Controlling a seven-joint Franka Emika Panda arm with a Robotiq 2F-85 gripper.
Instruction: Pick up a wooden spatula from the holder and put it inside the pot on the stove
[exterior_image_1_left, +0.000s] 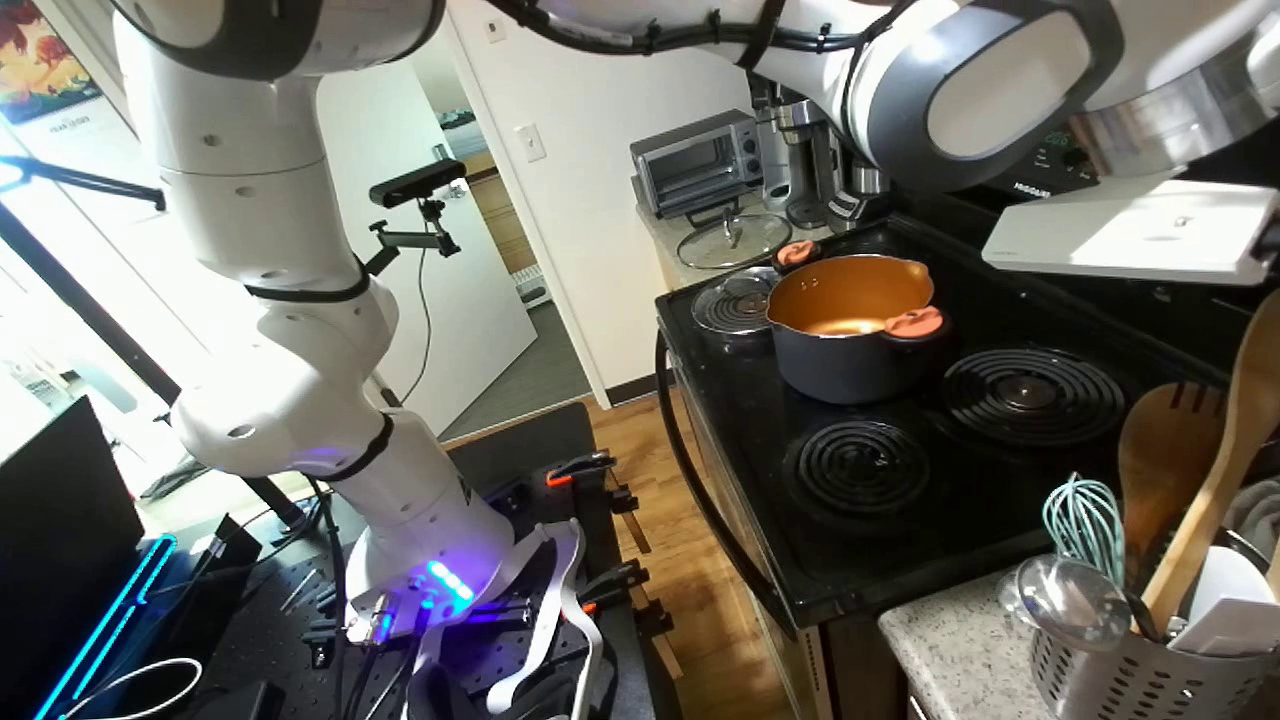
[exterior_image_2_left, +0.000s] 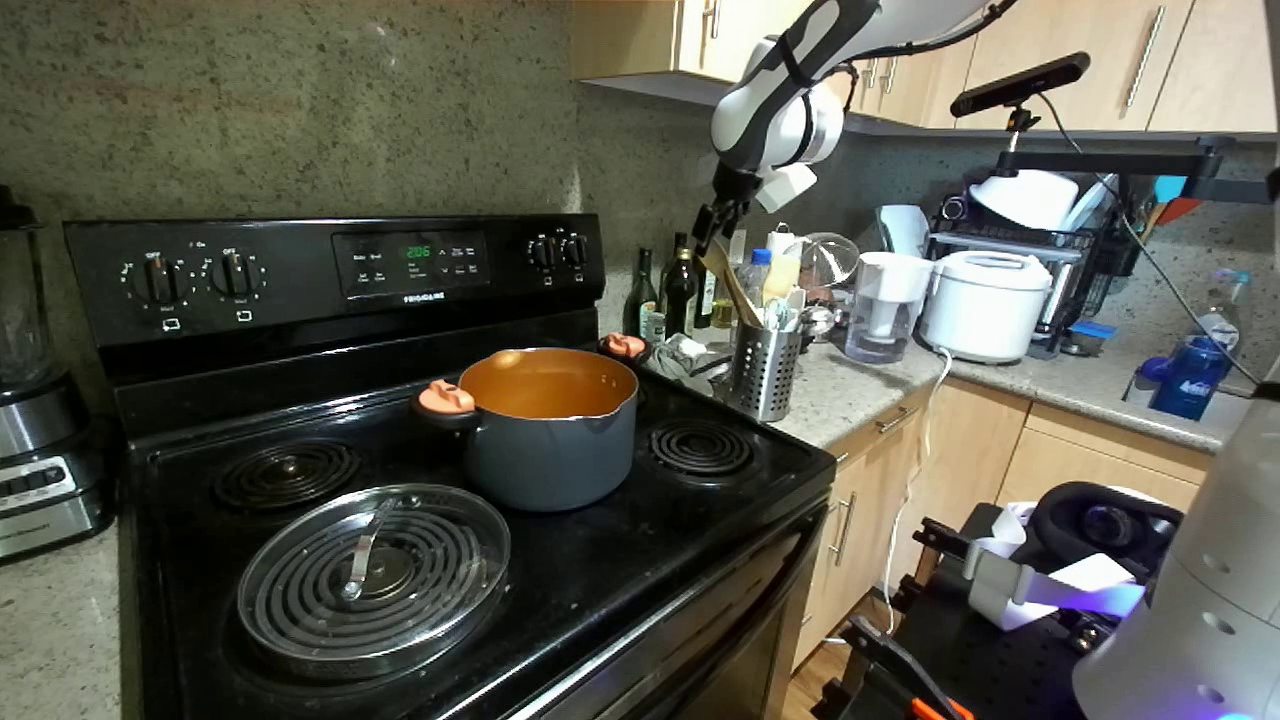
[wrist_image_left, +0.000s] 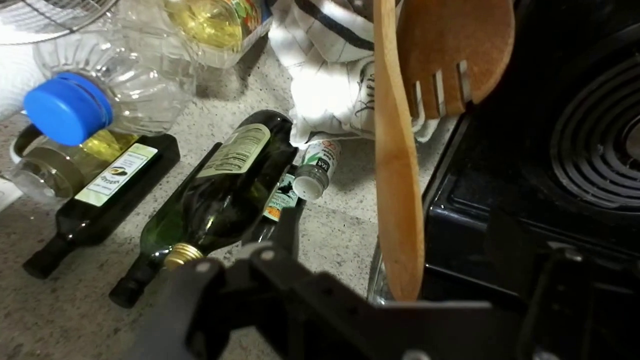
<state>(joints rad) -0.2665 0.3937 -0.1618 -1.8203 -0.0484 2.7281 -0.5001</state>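
Filling holder: wooden spatula, brown slotted spoon, teal whisk, round metal utensil.
Pot: open-topped, on stove between coils, orange inside showing.
Wooden spatula: leaning, upper end between fingers in wrist view; cannot tell whether touching.
Pincer: spread wide.
Glass lid: flat over one of the coils.
Tabletop: carrying holder just beside stove, with dark bottles and rumpled cloth near.
Crowding wooden spatula: brown slotted spoon.

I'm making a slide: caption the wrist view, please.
Open gripper near the spatula, bottles to one side, stove to the other.
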